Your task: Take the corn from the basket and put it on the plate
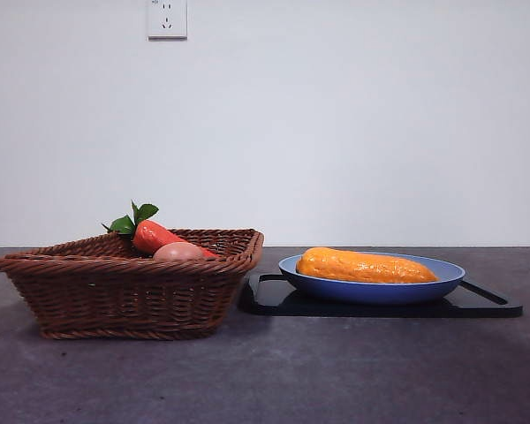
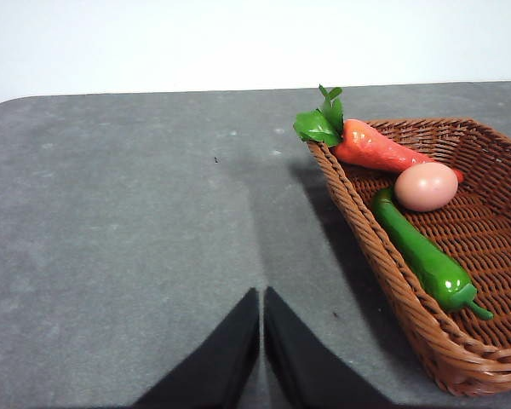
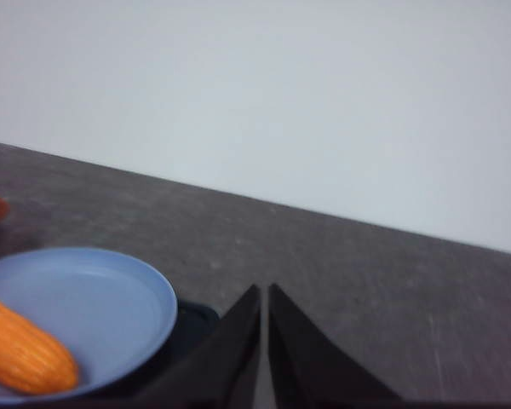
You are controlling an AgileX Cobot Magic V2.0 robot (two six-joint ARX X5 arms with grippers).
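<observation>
While the corn lies inside the plate rim, both tools hang clear

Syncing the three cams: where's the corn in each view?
Front view: the corn lies in the plate, right of the basket.
Left wrist view: not in it; only the basket shows.
Right wrist view: one end of the corn on the plate, lower left corner.
Shared landmark: the plate in front and right wrist views, the basket in front and left wrist views.
</observation>
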